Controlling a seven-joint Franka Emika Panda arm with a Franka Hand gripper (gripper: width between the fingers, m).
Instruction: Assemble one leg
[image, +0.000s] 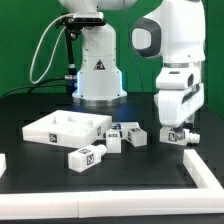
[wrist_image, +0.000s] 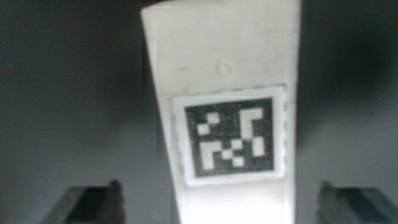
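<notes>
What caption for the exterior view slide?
Open gripper poised over one leg; three other legs and the square panel lie toward the exterior view's left.

On my screen the arm (image: 172, 45) is glossy white, built of fat rounded shells, with a dark grey round cap (image: 147, 40) on the side of one joint. Its base (image: 99, 80) is a white flared column with a small black triangle sticker (image: 99, 65) and a blue light (image: 76, 88) low on the exterior view's left. Black cables (image: 45, 50) loop beside it there. The gripper (image: 176, 131) has a boxy white body. In the wrist view I see its fingers (wrist_image: 89, 205) as dark flat bars.
</notes>
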